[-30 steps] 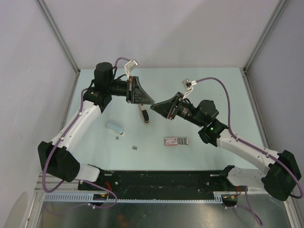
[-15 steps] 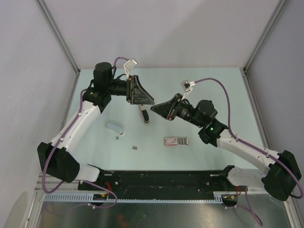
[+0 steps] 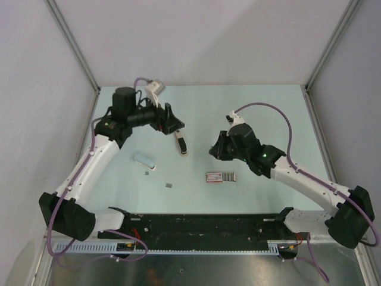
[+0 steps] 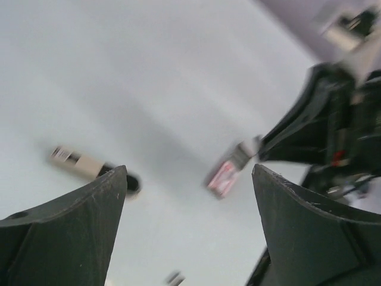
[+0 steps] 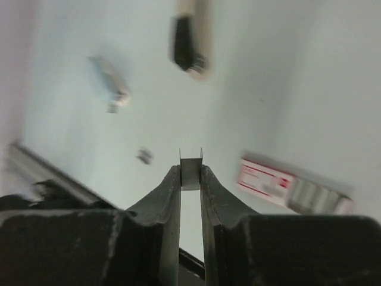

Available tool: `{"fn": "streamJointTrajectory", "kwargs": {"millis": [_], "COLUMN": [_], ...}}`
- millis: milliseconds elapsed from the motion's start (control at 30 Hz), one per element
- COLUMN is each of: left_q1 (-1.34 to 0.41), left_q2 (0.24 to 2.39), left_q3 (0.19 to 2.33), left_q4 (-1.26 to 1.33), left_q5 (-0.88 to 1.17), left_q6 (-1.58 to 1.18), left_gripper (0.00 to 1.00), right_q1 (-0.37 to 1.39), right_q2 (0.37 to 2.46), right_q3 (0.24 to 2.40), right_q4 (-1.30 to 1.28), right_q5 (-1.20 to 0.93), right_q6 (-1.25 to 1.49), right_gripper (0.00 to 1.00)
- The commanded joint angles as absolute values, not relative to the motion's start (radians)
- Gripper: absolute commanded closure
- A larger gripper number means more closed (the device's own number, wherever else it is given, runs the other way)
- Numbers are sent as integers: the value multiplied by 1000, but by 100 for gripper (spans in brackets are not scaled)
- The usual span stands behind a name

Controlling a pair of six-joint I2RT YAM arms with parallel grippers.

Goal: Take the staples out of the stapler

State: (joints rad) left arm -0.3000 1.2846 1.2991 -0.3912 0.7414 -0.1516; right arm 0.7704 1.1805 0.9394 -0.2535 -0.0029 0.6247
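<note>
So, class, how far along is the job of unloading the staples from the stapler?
Done, it seems: the stapler lies on the table, free of both grippers, a small grey piece near it. In hand: the right gripper pinches a silvery staple strip in its fingers; the left gripper is open. Left: setting that strip down. Whether the stapler is empty cannot be seen.

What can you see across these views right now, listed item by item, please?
stapler: one, dark grey-black with a pale end, lying mid-table.
box: one, red and white, flat, right of the stapler and nearer the arm bases.
pale blue piece: one, left of the stapler.
grey bits: two, small, between the pale blue piece and the box.
silvery U-shaped strip: one, probably staples, pinched in the right hand.
table: one, pale green.
left hand: black, open, empty.
right hand: black, shut on the strip.
</note>
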Motion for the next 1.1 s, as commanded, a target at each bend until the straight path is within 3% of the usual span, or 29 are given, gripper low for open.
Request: {"fn": "streamJointTrajectory", "kwargs": {"millis": [0,167,500,1067], "left_q1": [-367,-401,-437,-451], "left_q2": [1234,1180,1138,1118], "left_q3": [1180,1082,980,966], "left_q4": [-523,-527,-549,-571], "left_q5": [349,299,293,300], "left_q6": [171,250,306,308], "left_gripper": [11,11,14,15], "right_q1": [798,835,857,851], "right_q2": [1258,1343,1479,1583], "right_q3": [994,995,995,995], "right_q4": [-607,-691,-624,-586], "right_q5": [248,338,345,350], "right_q6": [627,671,682,677], "right_gripper": [100,100,100,100]}}
